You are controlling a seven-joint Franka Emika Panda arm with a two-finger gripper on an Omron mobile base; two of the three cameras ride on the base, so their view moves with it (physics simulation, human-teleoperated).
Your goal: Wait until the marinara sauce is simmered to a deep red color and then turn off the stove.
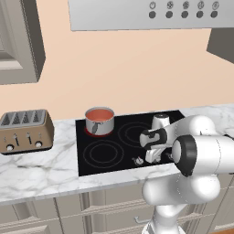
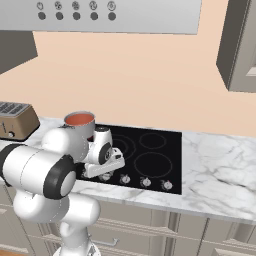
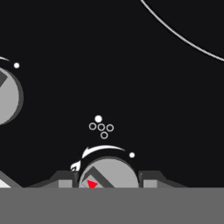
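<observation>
The marinara sauce (image 1: 98, 114) (image 2: 79, 119) is an orange-red pool in a steel saucepan (image 1: 100, 125) on the back left burner of the stove (image 1: 105, 153) (image 2: 155, 160), where a red glow shows under the pan. My gripper (image 1: 151, 157) (image 2: 102, 172) is down at the front knob row. In the hand view the gripper (image 3: 109, 180) is shut on a silver stove knob (image 3: 109, 173), one dark fingertip on each side. Another knob (image 3: 6, 96) lies at the left edge.
A brown four-slot toaster (image 1: 25, 130) (image 2: 12, 120) stands on the marble counter (image 1: 36, 171) (image 2: 220, 170) left of the cooktop. The grey hood (image 1: 137, 13) (image 2: 125, 15) hangs overhead. Further knobs (image 2: 145, 181) run along the stove's front edge.
</observation>
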